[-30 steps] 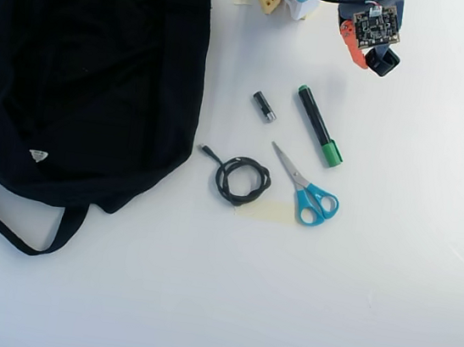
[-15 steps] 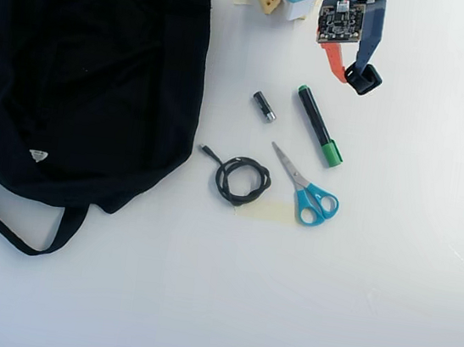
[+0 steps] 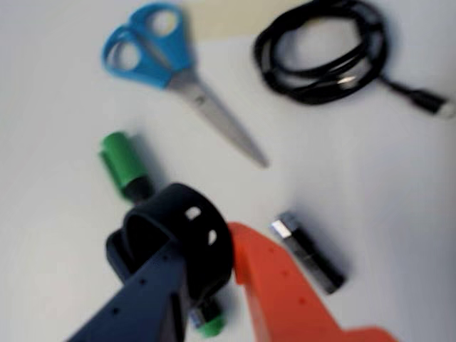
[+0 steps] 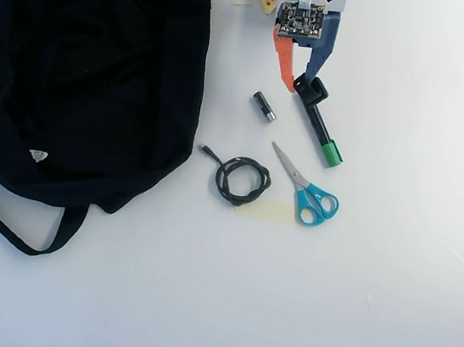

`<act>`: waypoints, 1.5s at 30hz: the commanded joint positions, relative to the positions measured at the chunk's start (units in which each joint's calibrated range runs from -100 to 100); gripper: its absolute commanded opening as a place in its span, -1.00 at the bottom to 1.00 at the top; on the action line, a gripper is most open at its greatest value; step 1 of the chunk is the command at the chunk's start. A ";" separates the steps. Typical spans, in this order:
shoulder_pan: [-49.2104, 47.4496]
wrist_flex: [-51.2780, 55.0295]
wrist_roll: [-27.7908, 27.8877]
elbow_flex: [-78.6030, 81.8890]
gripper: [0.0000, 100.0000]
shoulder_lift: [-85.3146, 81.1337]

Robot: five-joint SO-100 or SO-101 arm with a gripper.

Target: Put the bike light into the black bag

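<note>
Small black chunky bike light (image 3: 178, 239) with ring-shaped strap loop: sits between the two fingers (image 3: 206, 285), the dark blue finger (image 3: 142, 299) against its near side and the orange finger (image 3: 285, 292) beside it at the right of the wrist view. The fingers stand slightly apart around it and hold it. In the overhead view the light (image 4: 310, 90) is at the fingertips, held up off the white table (image 4: 371, 286).

Green-capped marker (image 3: 122, 165): runs under the raised light, not touching it, one end past the fingertips and the other below them.

Short black-and-silver cylinder (image 3: 308, 251): just beside the orange finger, apart from it.

Blue-handled steel scissors (image 3: 171, 71): well beyond the fingertips.

Coiled black cable (image 3: 320, 50): also well beyond, right of the scissors in the wrist view.

Large soft black fabric bag (image 4: 82, 77) with long strap and small white triangular label: well apart from the fingers, at the left of the overhead view. Its contents cannot be seen.
</note>
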 commanded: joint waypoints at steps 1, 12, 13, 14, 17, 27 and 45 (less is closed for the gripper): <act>4.49 -1.78 3.62 -2.44 -0.96 0.06; 15.93 -7.55 4.04 -10.88 -0.96 9.69; 16.38 -7.55 3.10 -12.68 -0.96 11.27; 17.13 -7.55 2.00 -14.48 -0.96 13.01; 18.62 -6.95 0.48 -20.50 -0.96 18.82; 30.82 -6.77 1.21 -41.61 -0.96 41.14; 66.72 -6.08 1.21 -55.18 -0.95 70.69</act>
